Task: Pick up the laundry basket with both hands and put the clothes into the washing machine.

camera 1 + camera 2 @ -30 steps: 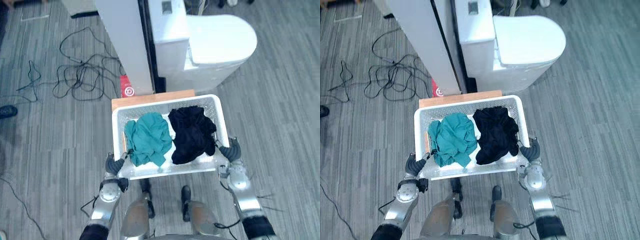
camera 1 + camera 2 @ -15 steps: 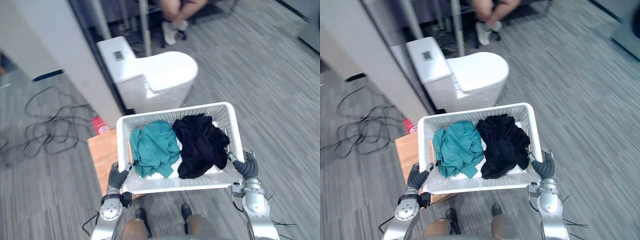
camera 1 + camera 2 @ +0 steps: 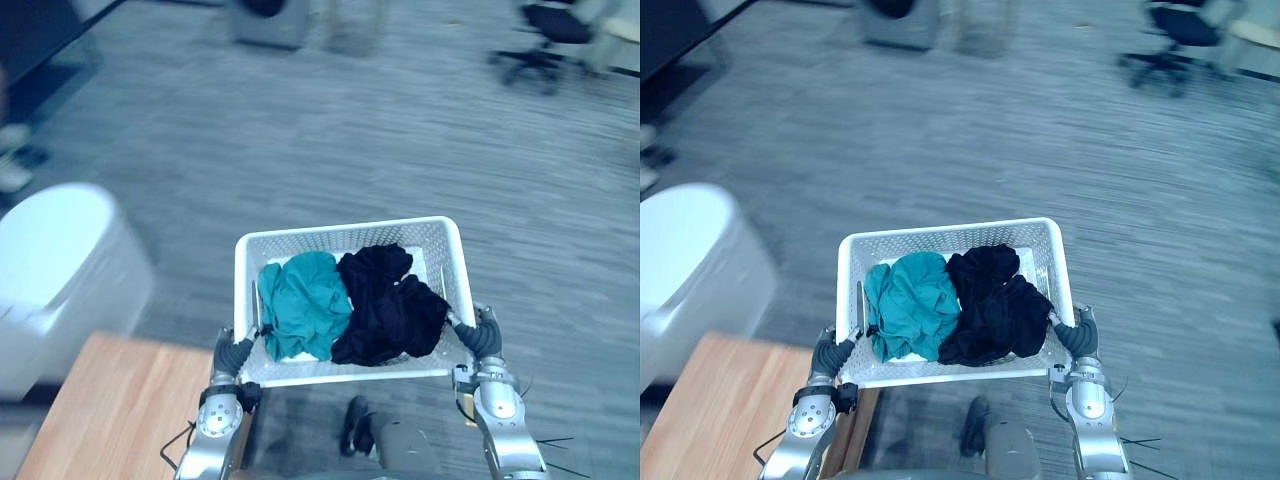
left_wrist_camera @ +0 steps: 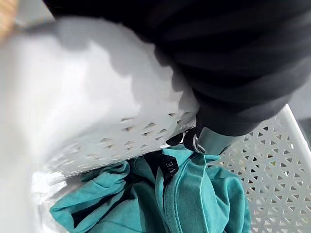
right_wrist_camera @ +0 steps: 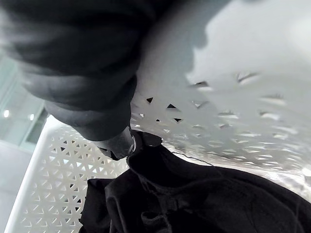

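**Laundry basket (image 3: 345, 232) carried at both ends, off the floor**

Nearest the robot, the left hand (image 3: 232, 355) sits at the basket's left end wall and the right hand (image 3: 484, 338) at its right end wall, both by the near corners. The head views show each hand's dark cover against the outside of the white mesh. The wrist views add the grip itself. On each side a silver, dark-tipped finger (image 4: 210, 141) (image 5: 119, 144) is hooked over the wall into the basket, and the other fingers are hidden behind the mesh.

The basket is level with its open top facing up. Its long axis runs left to right across the robot's front. Inside, a teal garment (image 3: 303, 305) fills the left half and a black garment (image 3: 390, 310) the right, and the two are touching.

A wooden table (image 3: 90, 410) lies below, to the left. Beyond it is a white rounded fixture (image 3: 60, 270), then grey floor (image 3: 400, 150). An office chair (image 3: 545, 45) stands far off to the right.
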You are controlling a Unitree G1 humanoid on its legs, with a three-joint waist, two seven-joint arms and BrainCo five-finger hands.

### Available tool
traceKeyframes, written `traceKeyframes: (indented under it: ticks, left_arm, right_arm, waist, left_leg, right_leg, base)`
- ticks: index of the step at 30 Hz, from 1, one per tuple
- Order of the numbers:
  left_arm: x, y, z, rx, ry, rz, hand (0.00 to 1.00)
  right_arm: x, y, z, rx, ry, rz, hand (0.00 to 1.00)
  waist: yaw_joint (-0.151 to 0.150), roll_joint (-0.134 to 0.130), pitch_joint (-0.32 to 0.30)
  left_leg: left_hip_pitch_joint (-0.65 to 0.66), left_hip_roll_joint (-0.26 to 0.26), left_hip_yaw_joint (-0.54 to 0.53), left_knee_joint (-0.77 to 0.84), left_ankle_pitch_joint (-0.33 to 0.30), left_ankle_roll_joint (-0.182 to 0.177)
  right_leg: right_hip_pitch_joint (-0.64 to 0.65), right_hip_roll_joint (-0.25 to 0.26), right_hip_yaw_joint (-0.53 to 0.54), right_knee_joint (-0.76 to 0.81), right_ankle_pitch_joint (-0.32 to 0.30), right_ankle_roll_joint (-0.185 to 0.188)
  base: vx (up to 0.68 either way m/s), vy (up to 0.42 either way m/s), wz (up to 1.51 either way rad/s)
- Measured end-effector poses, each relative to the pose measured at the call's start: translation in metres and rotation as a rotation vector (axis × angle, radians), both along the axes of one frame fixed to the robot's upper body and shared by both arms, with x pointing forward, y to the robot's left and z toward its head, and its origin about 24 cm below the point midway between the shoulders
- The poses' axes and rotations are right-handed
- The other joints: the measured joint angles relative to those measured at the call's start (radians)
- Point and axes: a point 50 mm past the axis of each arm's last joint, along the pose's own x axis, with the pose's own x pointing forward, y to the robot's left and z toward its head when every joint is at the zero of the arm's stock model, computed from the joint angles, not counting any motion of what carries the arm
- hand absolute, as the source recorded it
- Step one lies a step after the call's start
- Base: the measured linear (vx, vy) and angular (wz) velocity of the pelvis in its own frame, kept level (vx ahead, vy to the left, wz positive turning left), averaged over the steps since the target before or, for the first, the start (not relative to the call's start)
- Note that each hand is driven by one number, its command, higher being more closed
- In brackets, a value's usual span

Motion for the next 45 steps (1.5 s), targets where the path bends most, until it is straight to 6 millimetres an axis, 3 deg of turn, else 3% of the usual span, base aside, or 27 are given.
traceKeyframes:
  ticks: [4, 6, 7, 9, 11, 12, 13, 14, 15, 16, 17, 19, 23, 25, 26, 27, 28, 29, 31, 32, 35, 39, 40, 41, 42, 43, 45]
  left_arm:
    - [-0.012, -0.001, -0.007, -0.023, 0.038, 0.03, 1.0]
    - [-0.013, -0.002, -0.008, -0.034, 0.04, 0.041, 1.0]
    - [-0.015, -0.001, -0.01, -0.038, 0.048, 0.053, 1.0]
    - [-0.016, 0.0, -0.008, -0.038, 0.044, 0.055, 1.0]
    - [-0.009, -0.007, -0.006, -0.066, 0.022, 0.063, 1.0]
    - [-0.016, -0.004, -0.009, -0.068, 0.047, 0.086, 1.0]
    - [-0.02, -0.003, -0.012, -0.067, 0.065, 0.094, 1.0]
    - [-0.023, -0.002, -0.013, -0.063, 0.076, 0.095, 1.0]
    - [-0.024, 0.0, -0.014, -0.058, 0.082, 0.095, 1.0]
    - [-0.026, 0.005, -0.015, -0.037, 0.098, 0.091, 1.0]
    - [-0.027, 0.009, -0.016, -0.018, 0.113, 0.088, 1.0]
    - [-0.028, 0.011, -0.016, -0.008, 0.115, 0.085, 1.0]
    - [-0.017, 0.009, -0.009, 0.009, 0.081, 0.046, 1.0]
    - [-0.008, 0.006, -0.005, 0.009, 0.054, 0.028, 1.0]
    - [-0.007, 0.004, -0.006, 0.007, 0.057, 0.019, 1.0]
    - [-0.004, -0.004, -0.008, -0.014, 0.059, 0.007, 1.0]
    - [0.002, -0.012, -0.006, -0.025, 0.044, -0.007, 1.0]
    - [0.003, -0.014, -0.007, -0.028, 0.048, -0.011, 1.0]
    - [-0.002, -0.016, -0.011, -0.041, 0.069, -0.004, 1.0]
    - [-0.003, -0.017, -0.01, -0.044, 0.066, -0.006, 1.0]
    - [-0.001, -0.013, -0.009, -0.032, 0.056, -0.009, 1.0]
    - [-0.001, -0.015, -0.007, -0.049, 0.049, -0.007, 1.0]
    - [-0.001, -0.015, -0.006, -0.052, 0.045, -0.013, 1.0]
    - [-0.002, -0.012, -0.006, -0.034, 0.05, -0.015, 1.0]
    - [-0.002, -0.01, -0.006, -0.024, 0.051, -0.013, 1.0]
    - [0.0, -0.011, -0.002, -0.015, 0.043, -0.019, 1.0]
    - [0.0, -0.009, -0.003, -0.005, 0.048, -0.021, 1.0]
  right_arm:
    - [0.004, 0.0, 0.002, -0.017, 0.013, 0.051, 1.0]
    - [0.003, 0.0, 0.002, -0.031, 0.019, 0.065, 1.0]
    - [0.002, 0.002, 0.0, -0.026, 0.029, 0.068, 1.0]
    - [0.003, 0.005, 0.0, -0.015, 0.021, 0.065, 1.0]
    - [0.006, -0.003, 0.003, -0.041, 0.017, 0.054, 1.0]
    - [0.007, 0.001, 0.001, -0.029, 0.025, 0.062, 1.0]
    - [0.004, 0.003, -0.002, -0.019, 0.039, 0.065, 1.0]
    - [0.002, 0.003, -0.007, -0.014, 0.061, 0.062, 1.0]
    - [0.002, 0.004, -0.011, -0.005, 0.076, 0.062, 1.0]
    - [0.001, 0.007, -0.019, 0.017, 0.11, 0.063, 1.0]
    - [0.0, 0.01, -0.025, 0.028, 0.133, 0.071, 1.0]
    - [0.0, 0.012, -0.027, 0.036, 0.136, 0.073, 1.0]
    - [0.001, 0.009, -0.021, 0.031, 0.11, 0.065, 1.0]
    - [0.001, 0.005, -0.015, 0.029, 0.083, 0.047, 1.0]
    - [0.0, 0.003, -0.013, 0.022, 0.074, 0.045, 1.0]
    - [0.0, -0.005, -0.009, 0.0, 0.068, 0.03, 1.0]
    - [0.002, -0.012, -0.007, -0.014, 0.069, 0.009, 1.0]
    - [0.001, -0.014, -0.007, -0.016, 0.071, 0.002, 1.0]
    - [-0.004, -0.013, -0.007, -0.012, 0.07, 0.003, 1.0]
    - [-0.007, -0.012, -0.005, -0.008, 0.063, -0.002, 1.0]
    - [-0.007, -0.009, -0.001, 0.009, 0.033, -0.014, 1.0]
    - [-0.004, -0.011, 0.003, 0.0, 0.018, -0.013, 1.0]
    - [-0.005, -0.012, 0.0, 0.003, 0.032, -0.017, 1.0]
    - [-0.004, -0.012, -0.008, 0.015, 0.061, -0.029, 1.0]
    - [-0.002, -0.01, -0.011, 0.023, 0.069, -0.032, 1.0]
    - [0.001, -0.014, -0.007, 0.006, 0.061, -0.026, 1.0]
    - [0.006, -0.011, -0.009, 0.016, 0.063, -0.019, 1.0]
  waist:
    - [0.063, 0.005, 0.004]
    - [0.062, 0.039, 0.003]
    - [0.084, 0.042, 0.005]
    - [0.077, 0.027, -0.002]
    - [0.083, 0.038, -0.006]
    - [0.098, 0.007, -0.016]
    - [0.099, -0.014, -0.028]
    - [0.099, -0.019, -0.028]
    - [0.1, -0.02, -0.028]
    - [0.091, -0.02, -0.027]
    - [0.078, -0.014, -0.025]
    - [0.066, 0.013, -0.026]
    - [0.02, 0.048, -0.01]
    - [-0.004, 0.02, -0.006]
    - [-0.01, 0.015, -0.01]
    - [-0.011, 0.059, -0.017]
    - [-0.002, 0.072, -0.015]
    - [-0.001, 0.072, -0.015]
    - [-0.003, 0.08, 0.006]
    - [0.004, 0.097, 0.006]
    - [0.056, 0.06, 0.032]
    - [0.065, 0.047, 0.041]
    - [0.07, 0.059, 0.038]
    - [0.085, 0.049, 0.034]
    - [0.075, 0.027, 0.027]
    - [0.063, 0.039, 0.024]
    - [0.069, 0.027, 0.023]
  left_leg:
    - [-0.196, -0.293, -0.28, -0.251, -0.062, -0.083]
    - [-0.233, -0.344, -0.334, -0.597, 0.024, -0.186]
    - [-0.209, -0.356, -0.328, -0.651, 0.112, -0.185]
    - [-0.22, -0.382, -0.309, -0.629, 0.106, -0.188]
    - [-0.278, -0.379, -0.254, -0.587, 0.087, -0.113]
    - [-0.24, -0.42, -0.223, -0.584, 0.05, -0.035]
    - [-0.217, -0.457, -0.215, -0.575, 0.012, -0.024]
    - [-0.174, -0.497, -0.222, -0.551, -0.036, -0.009]
    - [-0.145, -0.514, -0.226, -0.55, -0.059, -0.004]
    - [-0.069, -0.549, -0.256, -0.567, -0.094, 0.007]
    - [0.017, -0.569, -0.289, -0.611, -0.11, 0.012]
    - [0.13, -0.564, -0.333, -0.705, -0.111, 0.012]
    - [0.285, -0.5, -0.424, -0.818, -0.123, -0.013]
    - [0.352, -0.492, -0.442, -0.824, -0.142, -0.073]
    - [0.388, -0.49, -0.466, -0.825, -0.152, -0.09]
    - [0.414, -0.449, -0.486, -0.801, -0.144, -0.106]
    - [0.373, -0.428, -0.487, -0.685, -0.084, -0.184]
    - [0.342, -0.427, -0.488, -0.603, -0.029, -0.193]
    - [0.2, -0.374, -0.482, -0.216, 0.296, -0.251]
    - [0.064, -0.303, -0.45, 0.066, 0.265, -0.218]
    - [-0.167, -0.266, -0.347, 0.233, 0.094, -0.115]
    - [-0.324, -0.348, -0.279, -0.294, 0.026, -0.127]
    - [-0.323, -0.378, -0.297, -0.562, 0.084, -0.188]
    - [-0.281, -0.407, -0.252, -0.617, 0.177, -0.073]
    - [-0.285, -0.422, -0.24, -0.589, 0.147, -0.082]
    - [-0.312, -0.419, -0.238, -0.49, 0.092, 0.017]
    - [-0.326, -0.407, -0.203, -0.335, 0.025, 0.029]
  right_leg:
    - [0.118, 0.006, 0.137, -0.112, 0.013, -0.011]
    - [0.175, 0.018, 0.166, -0.176, 0.011, 0.033]
    - [0.207, 0.026, 0.205, -0.197, 0.005, 0.048]
    - [0.228, -0.006, 0.25, -0.235, -0.003, 0.082]
    - [0.223, -0.034, 0.231, -0.198, -0.063, 0.119]
    - [0.202, -0.081, 0.241, -0.093, -0.139, 0.149]
    - [0.178, -0.114, 0.258, 0.023, -0.174, 0.187]
    - [0.123, -0.145, 0.3, 0.254, -0.194, 0.301]
    - [0.088, -0.158, 0.318, 0.389, -0.184, 0.361]
    - [0.022, -0.186, 0.322, 0.622, -0.157, 0.349]
    - [-0.022, -0.209, 0.283, 0.75, -0.169, 0.275]
    - [-0.099, -0.221, 0.194, 0.741, -0.209, 0.161]
    - [-0.253, -0.136, 0.152, 0.375, -0.17, 0.145]
    - [-0.266, -0.112, 0.202, -0.055, 0.064, 0.176]
    - [-0.264, -0.109, 0.221, -0.081, 0.225, 0.16]
    - [-0.272, -0.083, 0.212, 0.01, 0.292, 0.109]
    - [-0.282, -0.077, 0.196, 0.105, 0.211, 0.095]
    - [-0.274, -0.08, 0.186, 0.139, 0.173, 0.088]
    - [-0.121, -0.071, 0.15, 0.115, 0.075, 0.073]
    - [-0.024, -0.045, 0.125, 0.067, 0.046, 0.059]
    - [0.19, -0.041, 0.144, -0.07, -0.004, 0.051]
    - [0.329, -0.106, 0.165, -0.146, -0.089, 0.119]
    - [0.369, -0.123, 0.185, -0.152, -0.13, 0.15]
    - [0.416, -0.147, 0.235, -0.178, -0.163, 0.156]
    - [0.436, -0.161, 0.268, -0.193, -0.159, 0.143]
    - [0.453, -0.162, 0.301, -0.205, -0.116, 0.163]
    - [0.449, -0.187, 0.358, -0.099, -0.102, 0.179]
  base:
    - [0.31, 0.125, -1.76]
    - [0.35, 0.212, -1.14]
    - [0.48, 0.222, -0.88]
    - [0.43, 0.219, -0.07]
    - [0.49, 0.343, 0.47]
    - [0.51, 0.292, 0.21]
    - [0.59, 0.27, 0.42]
    - [0.49, 0.194, 0.5]
    - [0.73, 0.261, 0.65]
    - [0.75, 0.198, 0.64]
    - [0.76, 0.16, 0.63]
    - [0.64, 0.038, 0.53]
    - [0.62, -0.068, 0.62]
    - [0.73, -0.173, 0.76]
    - [0.95, -0.254, 0.53]
    - [0.78, -0.196, 0.37]
    - [0.76, -0.186, 0.24]
    - [0.73, -0.215, 0.25]
    - [0.87, -0.219, 0.33]
    - [0.67, -0.1, 0.24]
    - [0.63, -0.056, -0.06]
    - [0.56, 0.145, -0.05]
    - [0.64, 0.29, -0.41]
    - [0.66, 0.296, -0.36]
    - [0.73, 0.286, -0.22]
    - [0.59, 0.228, 0.02]
    - [0.68, 0.353, -0.22]
